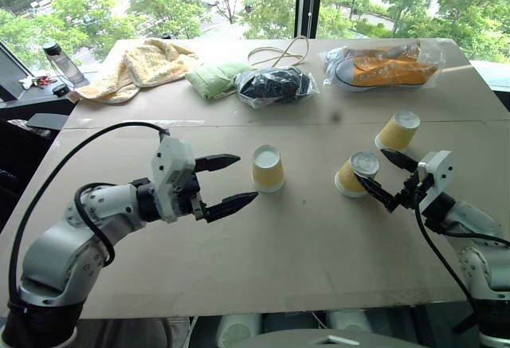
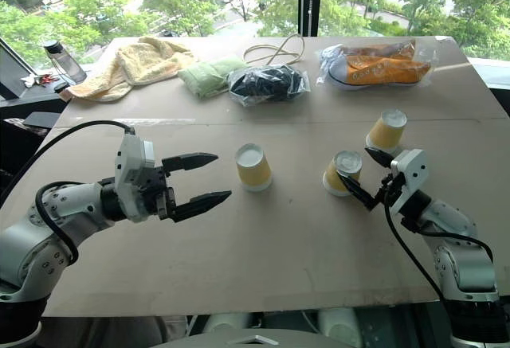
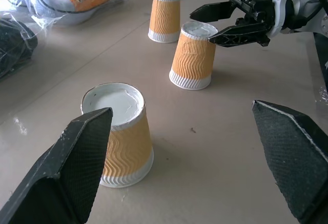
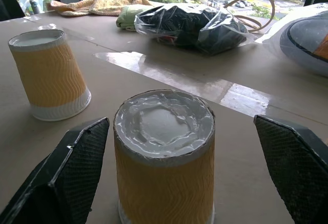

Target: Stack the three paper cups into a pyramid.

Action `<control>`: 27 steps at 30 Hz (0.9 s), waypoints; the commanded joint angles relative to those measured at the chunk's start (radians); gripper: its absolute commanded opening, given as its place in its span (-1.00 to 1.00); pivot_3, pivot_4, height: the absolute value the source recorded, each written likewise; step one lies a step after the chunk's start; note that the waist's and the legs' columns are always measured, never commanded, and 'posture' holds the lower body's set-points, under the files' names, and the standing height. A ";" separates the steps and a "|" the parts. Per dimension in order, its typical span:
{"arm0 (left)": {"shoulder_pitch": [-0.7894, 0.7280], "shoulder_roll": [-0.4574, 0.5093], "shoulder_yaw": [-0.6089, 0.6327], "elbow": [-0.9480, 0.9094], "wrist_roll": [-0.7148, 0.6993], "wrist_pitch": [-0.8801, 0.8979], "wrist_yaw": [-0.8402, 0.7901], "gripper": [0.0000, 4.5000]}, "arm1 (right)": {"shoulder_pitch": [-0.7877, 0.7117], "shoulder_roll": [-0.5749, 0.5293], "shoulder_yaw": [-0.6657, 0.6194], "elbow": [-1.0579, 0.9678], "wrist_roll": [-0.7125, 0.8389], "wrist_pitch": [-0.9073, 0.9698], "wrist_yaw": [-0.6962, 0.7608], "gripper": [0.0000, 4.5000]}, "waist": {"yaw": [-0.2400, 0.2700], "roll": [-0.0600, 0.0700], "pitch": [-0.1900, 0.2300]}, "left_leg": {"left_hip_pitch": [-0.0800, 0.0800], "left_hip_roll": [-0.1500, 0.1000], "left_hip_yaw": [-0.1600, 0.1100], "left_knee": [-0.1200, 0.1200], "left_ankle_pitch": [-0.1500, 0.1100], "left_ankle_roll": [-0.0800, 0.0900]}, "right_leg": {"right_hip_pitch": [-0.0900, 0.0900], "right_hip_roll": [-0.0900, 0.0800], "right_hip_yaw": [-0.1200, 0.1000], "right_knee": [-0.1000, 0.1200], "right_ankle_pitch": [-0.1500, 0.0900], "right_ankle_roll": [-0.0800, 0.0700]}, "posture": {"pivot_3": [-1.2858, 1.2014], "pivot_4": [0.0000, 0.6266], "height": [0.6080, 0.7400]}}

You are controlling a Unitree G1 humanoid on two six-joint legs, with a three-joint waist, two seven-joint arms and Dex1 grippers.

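Three paper cups stand upside down and apart on the tan table [image 1: 263,260], none stacked. One cup [image 1: 268,168] sits at the middle of the head view, a second cup [image 1: 356,174] to its right, and a third cup [image 1: 398,131] further up and right, near the second.

The left gripper [image 1: 229,181] hovers at centre left of the frame, its two black fingers spread wide and released, with nothing between them; its tips point at the middle cup, just short of it. The right gripper [image 1: 382,174] sits at the right of the frame, fingers likewise spread wide (one on each side of the second cup), not visibly pressing on it.

Across the top of the frame lie a yellow towel [image 1: 135,68], a green cloth [image 1: 212,79], a dark bundle in clear plastic [image 1: 275,85], a coiled cord [image 1: 280,52] and an orange shoe in a plastic bag [image 1: 382,68]. A bottle [image 1: 62,63] stands at upper left. No brand, label or writing can be read on any of these.
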State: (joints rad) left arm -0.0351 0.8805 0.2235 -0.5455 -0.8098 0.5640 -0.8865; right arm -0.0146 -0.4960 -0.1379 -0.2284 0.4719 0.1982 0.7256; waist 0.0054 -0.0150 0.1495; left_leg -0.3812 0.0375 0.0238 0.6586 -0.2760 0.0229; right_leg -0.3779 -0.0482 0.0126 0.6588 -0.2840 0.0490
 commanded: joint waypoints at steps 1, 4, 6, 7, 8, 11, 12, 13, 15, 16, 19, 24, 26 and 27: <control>-0.013 0.048 0.065 -0.043 -0.065 0.041 -0.038 0.98 | -0.015 0.004 0.003 -0.012 0.005 -0.007 0.013 1.00 | -0.001 0.000 0.000 | 0.000 0.000 0.000 0.000 0.000 0.000 | 0.000 0.000 0.000 0.000 0.000 0.000 | 0.03 -0.52 1.00; -0.016 0.059 0.081 -0.050 -0.089 0.041 -0.073 0.98 | -0.021 0.008 0.008 -0.001 0.004 -0.011 0.019 1.00 | -0.002 0.000 0.000 | 0.000 0.000 0.000 0.000 0.000 0.000 | 0.000 0.000 0.000 0.000 0.000 0.000 | 0.03 -0.52 1.00; -0.018 0.047 0.101 -0.071 -0.130 0.023 -0.112 0.98 | -0.025 0.010 0.009 0.005 0.005 -0.011 0.021 1.00 | -0.003 0.000 0.000 | 0.000 0.000 0.000 0.000 0.000 0.000 | 0.000 0.000 0.000 0.000 0.000 0.000 | 0.03 -0.52 1.00; -0.019 0.046 0.108 -0.080 -0.146 0.020 -0.127 0.98 | -0.027 0.010 0.009 0.007 0.005 -0.010 0.022 1.00 | -0.003 0.000 0.000 | 0.000 0.000 0.000 0.000 0.000 0.000 | 0.000 0.000 0.000 0.000 0.000 0.000 | 0.03 -0.52 1.00; -0.022 0.045 0.112 -0.085 -0.157 0.017 -0.136 0.98 | -0.028 0.010 0.009 0.008 0.006 -0.009 0.025 1.00 | -0.003 0.000 0.000 | 0.000 0.000 0.000 0.000 0.000 0.000 | 0.000 0.000 0.000 0.000 0.000 0.000 | 0.03 -0.52 1.00; -0.020 0.058 0.118 -0.091 -0.160 0.022 -0.159 0.98 | -0.029 0.009 0.010 0.008 0.011 -0.007 0.036 1.00 | -0.004 0.000 0.000 | 0.000 0.000 0.000 0.000 0.000 0.000 | 0.000 0.000 0.000 0.000 0.000 0.000 | 0.03 -0.52 1.00; -0.017 0.061 0.121 -0.091 -0.159 0.024 -0.165 0.98 | -0.029 0.009 0.011 0.007 0.012 -0.007 0.039 1.00 | -0.005 0.000 0.000 | 0.000 0.000 0.000 0.000 0.000 0.000 | 0.000 0.000 0.001 0.000 0.000 0.000 | 0.03 -0.52 1.00; -0.014 0.063 0.123 -0.092 -0.157 0.026 -0.170 0.98 | -0.029 0.010 0.011 0.007 0.013 -0.006 0.042 1.00 | -0.006 0.000 0.000 | 0.000 0.000 0.000 0.000 0.000 0.000 | 0.000 0.000 0.001 0.000 0.000 0.000 | 0.03 -0.52 1.00; -0.007 0.069 0.126 -0.093 -0.151 0.026 -0.182 1.00 | -0.029 0.009 0.012 0.005 0.013 -0.005 0.047 0.88 | -0.009 0.000 0.000 | 0.000 0.000 0.000 0.000 0.000 0.000 | 0.000 0.000 0.001 0.000 0.000 0.000 | 0.03 -0.52 1.00; -0.006 0.071 0.126 -0.093 -0.146 0.023 -0.188 1.00 | -0.029 0.009 0.012 0.005 0.014 -0.006 0.049 0.74 | -0.010 0.000 0.000 | 0.000 0.000 0.000 0.000 0.000 0.000 | 0.000 0.000 0.001 0.000 0.000 0.000 | 0.03 -0.52 1.00; -0.011 0.068 0.125 -0.091 -0.139 0.015 -0.190 1.00 | -0.027 0.010 0.011 0.002 0.019 -0.009 0.058 0.19 | -0.012 0.000 0.000 | 0.000 0.000 0.000 0.000 0.000 0.000 | 0.000 0.000 0.001 0.000 0.000 0.000 | 0.03 -0.52 1.00; 0.006 0.070 0.130 -0.091 -0.125 0.014 -0.191 1.00 | -0.030 0.011 0.018 -0.003 0.022 -0.012 0.076 -0.22 | -0.014 0.000 0.000 | 0.000 0.000 0.000 0.000 0.000 0.000 | 0.000 0.000 0.001 0.000 0.000 0.000 | 0.03 -0.52 1.00; 0.047 0.071 0.164 -0.076 -0.107 0.010 -0.196 1.00 | -0.056 0.019 0.047 -0.009 0.006 -0.016 0.077 -0.22 | -0.016 0.001 0.001 | 0.000 0.000 0.000 0.000 0.000 0.000 | 0.000 0.000 0.001 0.000 0.000 0.000 | 0.03 -0.52 1.00; 0.071 0.071 0.183 -0.067 -0.093 0.004 -0.201 1.00 | -0.072 0.025 0.067 -0.012 -0.004 -0.017 0.077 -0.22 | -0.022 0.001 0.001 | 0.000 0.000 0.000 0.000 0.000 0.000 | 0.000 0.000 0.001 0.000 0.000 0.000 | 0.03 -0.52 1.00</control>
State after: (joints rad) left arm 0.0258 0.9395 0.3628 -0.6121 -0.9156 0.5867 -1.0759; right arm -0.0639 -0.4775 -0.0800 -0.1995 0.4702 0.1954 0.7976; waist -0.0171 -0.0143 0.1502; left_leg -0.3803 0.0379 0.0251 0.6582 -0.2760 0.0229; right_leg -0.3785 -0.0476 0.0149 0.6595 -0.2840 0.0489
